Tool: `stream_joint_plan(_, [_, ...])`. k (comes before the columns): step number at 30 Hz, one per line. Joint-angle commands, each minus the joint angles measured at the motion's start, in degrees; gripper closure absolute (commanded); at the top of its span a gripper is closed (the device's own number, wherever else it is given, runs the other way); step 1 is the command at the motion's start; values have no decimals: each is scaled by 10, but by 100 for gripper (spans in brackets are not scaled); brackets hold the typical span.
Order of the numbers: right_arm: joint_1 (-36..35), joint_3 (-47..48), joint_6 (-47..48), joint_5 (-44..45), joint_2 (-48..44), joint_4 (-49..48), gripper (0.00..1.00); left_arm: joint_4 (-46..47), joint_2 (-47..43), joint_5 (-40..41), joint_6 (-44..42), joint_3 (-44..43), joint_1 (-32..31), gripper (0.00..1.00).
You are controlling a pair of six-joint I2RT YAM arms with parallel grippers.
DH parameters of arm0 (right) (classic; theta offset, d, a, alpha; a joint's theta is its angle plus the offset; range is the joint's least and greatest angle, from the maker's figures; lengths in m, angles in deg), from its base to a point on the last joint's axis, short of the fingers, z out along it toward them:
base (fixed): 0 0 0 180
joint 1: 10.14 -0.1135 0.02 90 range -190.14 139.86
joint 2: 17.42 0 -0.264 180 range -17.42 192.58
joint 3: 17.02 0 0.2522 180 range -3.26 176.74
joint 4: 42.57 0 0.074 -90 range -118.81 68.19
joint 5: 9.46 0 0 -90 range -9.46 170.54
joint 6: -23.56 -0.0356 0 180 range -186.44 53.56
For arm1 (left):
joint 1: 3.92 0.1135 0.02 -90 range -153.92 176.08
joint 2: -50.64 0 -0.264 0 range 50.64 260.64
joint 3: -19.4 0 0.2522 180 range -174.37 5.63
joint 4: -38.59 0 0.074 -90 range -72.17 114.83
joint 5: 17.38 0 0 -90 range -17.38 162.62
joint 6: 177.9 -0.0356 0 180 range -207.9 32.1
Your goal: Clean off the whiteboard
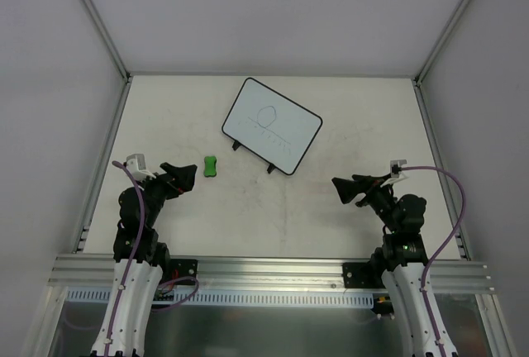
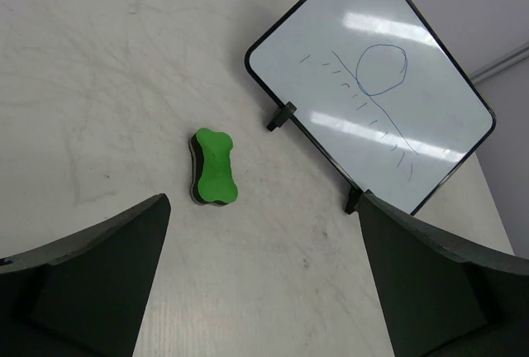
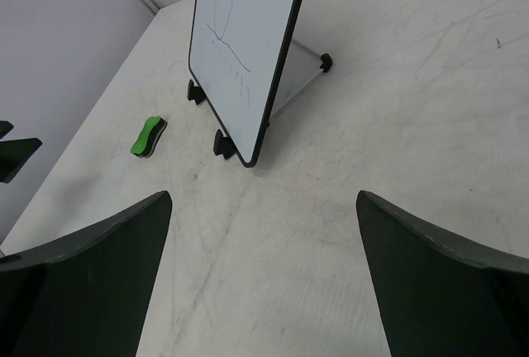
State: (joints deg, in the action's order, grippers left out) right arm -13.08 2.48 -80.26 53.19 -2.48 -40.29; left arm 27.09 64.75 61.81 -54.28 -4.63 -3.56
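Note:
The whiteboard (image 1: 273, 125) stands tilted on two small black feet at the back middle of the table, with a blue drawing of a circle and strokes on it. It also shows in the left wrist view (image 2: 376, 84) and the right wrist view (image 3: 244, 43). A small green eraser (image 1: 212, 165) lies on the table left of the board, seen also in the left wrist view (image 2: 214, 167) and the right wrist view (image 3: 148, 137). My left gripper (image 1: 183, 180) is open and empty, just left of the eraser. My right gripper (image 1: 343, 190) is open and empty, right of and nearer than the board.
The table (image 1: 273, 216) is a scuffed white surface with metal rails along its left (image 1: 103, 167) and right (image 1: 438, 167) sides and white walls beyond.

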Motion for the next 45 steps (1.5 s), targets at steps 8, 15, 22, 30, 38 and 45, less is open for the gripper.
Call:
stream_joint_plan(8, [-4, -4, 12, 11, -24, -4, 1, 13, -6, -17, -8, -21, -1, 1])
stream_joint_plan(15, [-4, -3, 15, 27, 6, -4, 1, 13, -5, -19, -8, -21, -1, 1])
stream_joint_plan(22, [-5, 6, -22, 21, 101, -83, 1, 13, -8, -23, -7, -22, -1, 1])
stream_joint_plan(30, [-5, 59, -62, -36, 224, -232, 1, 13, -13, -23, -8, -22, -1, 1])
stream_joint_plan(38, [-4, 123, -46, -46, 319, -276, 1, 5, 33, -4, -12, -35, -1, 1])
stream_joint_plan(45, [-5, 161, -100, -64, 477, -424, 1, 5, 55, -9, -12, -44, -1, 1])
